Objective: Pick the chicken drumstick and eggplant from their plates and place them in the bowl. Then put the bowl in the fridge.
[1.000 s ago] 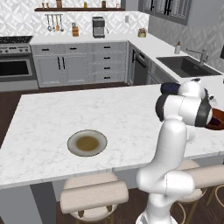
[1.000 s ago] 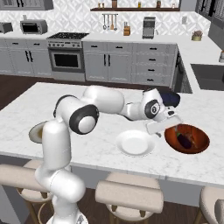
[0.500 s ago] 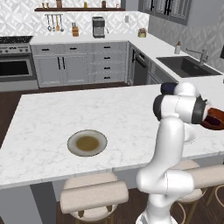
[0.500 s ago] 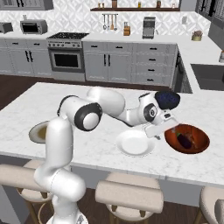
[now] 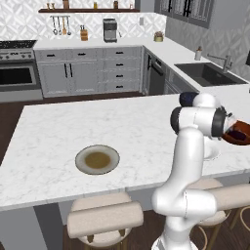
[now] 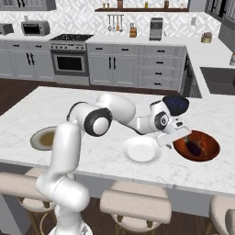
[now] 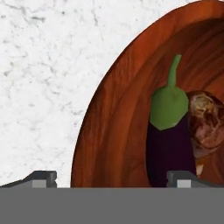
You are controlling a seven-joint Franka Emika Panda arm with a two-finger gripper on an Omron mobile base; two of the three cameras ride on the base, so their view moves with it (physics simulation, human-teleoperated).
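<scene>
Two foods lying inside the bowl, eggplant at one o'clock from the gripper, drumstick at two o'clock, fingers standing spread wide, gripping nothing.

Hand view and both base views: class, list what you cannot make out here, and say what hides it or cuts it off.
- Hand view: the eggplant is cut off below; the chicken drumstick and the bowl run off the right edge.
- Left base view: the arm covers a little of the bowl, which the right edge cuts off, and most of the white plate.
- Right base view: the drumstick is too small to tell apart.
</scene>
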